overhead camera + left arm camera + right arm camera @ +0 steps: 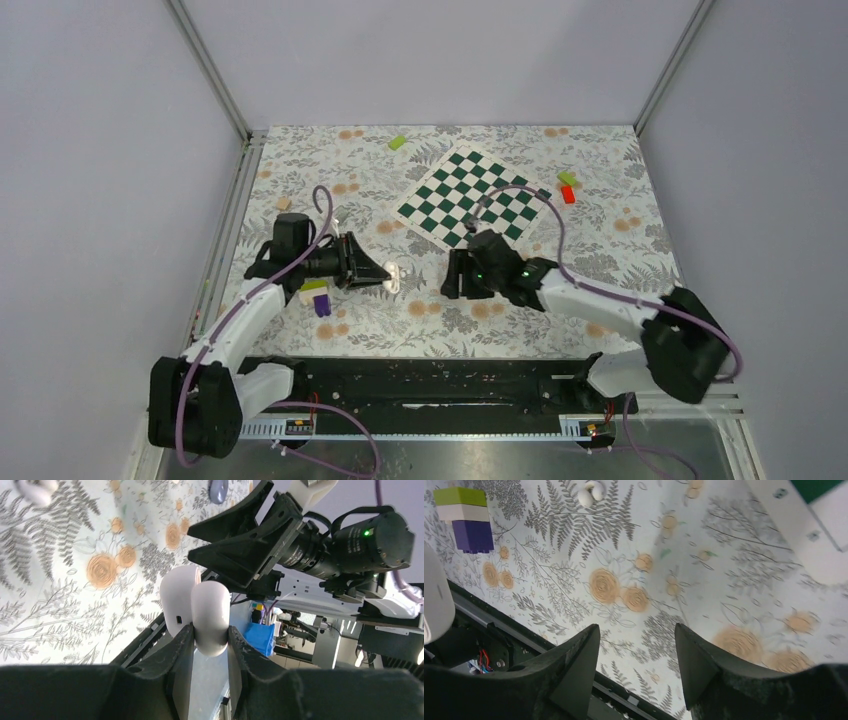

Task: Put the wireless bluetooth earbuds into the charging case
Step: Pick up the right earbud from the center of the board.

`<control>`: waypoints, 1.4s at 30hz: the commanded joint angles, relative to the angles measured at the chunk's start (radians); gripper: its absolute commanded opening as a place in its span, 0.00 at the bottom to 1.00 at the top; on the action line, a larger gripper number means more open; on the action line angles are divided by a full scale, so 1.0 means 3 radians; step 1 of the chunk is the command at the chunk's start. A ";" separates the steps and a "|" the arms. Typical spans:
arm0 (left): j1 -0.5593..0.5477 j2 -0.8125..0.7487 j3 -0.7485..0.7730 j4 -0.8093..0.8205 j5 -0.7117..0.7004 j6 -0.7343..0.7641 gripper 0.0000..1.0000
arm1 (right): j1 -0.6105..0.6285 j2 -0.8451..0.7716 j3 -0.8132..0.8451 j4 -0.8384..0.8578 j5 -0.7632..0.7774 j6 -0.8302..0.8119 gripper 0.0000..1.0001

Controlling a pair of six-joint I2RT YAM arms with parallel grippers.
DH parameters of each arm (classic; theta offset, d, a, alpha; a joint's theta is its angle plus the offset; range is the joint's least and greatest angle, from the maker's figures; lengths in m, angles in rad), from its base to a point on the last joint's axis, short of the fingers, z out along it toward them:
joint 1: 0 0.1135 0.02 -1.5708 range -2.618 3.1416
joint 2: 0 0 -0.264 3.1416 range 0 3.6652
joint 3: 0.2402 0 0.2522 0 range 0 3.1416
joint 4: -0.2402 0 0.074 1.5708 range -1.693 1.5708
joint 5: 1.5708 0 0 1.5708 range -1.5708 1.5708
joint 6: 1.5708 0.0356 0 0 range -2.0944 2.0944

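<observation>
On the flowered table (480, 322), the left gripper (386, 272) is clamped narrow on the case (210, 612), whose two halves look parted. The right gripper (636, 632) hangs near it, fingers apart with nothing between them. The earbuds (591, 491) lie together on the cloth, well apart from both. The step in hand, I judge, is fetching a bud — the right arm must reach over, pinch one and bring it to the case.

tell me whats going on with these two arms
The left gripper is clamped on the white charging case, which looks hinged open. The right gripper is open and empty, close by and facing it. What look like the earbuds lie on the floral cloth, not yet in the case.
</observation>
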 commanded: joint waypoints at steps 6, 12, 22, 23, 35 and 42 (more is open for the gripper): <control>0.0472 -0.0762 -0.0254 0.0003 -0.0291 -0.0395 0.00 | 0.0282 0.1385 0.1350 0.0174 0.0166 0.0018 0.65; 0.0584 -0.0963 -0.0323 -0.0048 -0.0297 -0.0449 0.00 | 0.0300 0.2072 0.2091 -0.0171 0.0301 -0.0045 0.65; 0.0825 -0.1045 -0.0368 -0.0198 -0.0228 -0.0375 0.00 | 0.0303 0.2670 0.2669 -0.0552 0.0564 -0.0182 0.57; 0.0834 -0.1046 -0.0373 -0.0197 -0.0214 -0.0371 0.00 | 0.0307 0.2684 0.2682 -0.0591 0.0596 -0.0209 0.56; 0.0883 -0.0984 -0.0328 -0.0223 -0.0153 -0.0297 0.00 | 0.0338 0.2470 0.2225 -0.0709 0.0825 -0.0395 0.44; 0.0881 -0.0959 -0.0324 -0.0165 -0.0082 -0.0342 0.00 | 0.0338 0.2073 0.1587 -0.0613 0.0867 -0.0345 0.40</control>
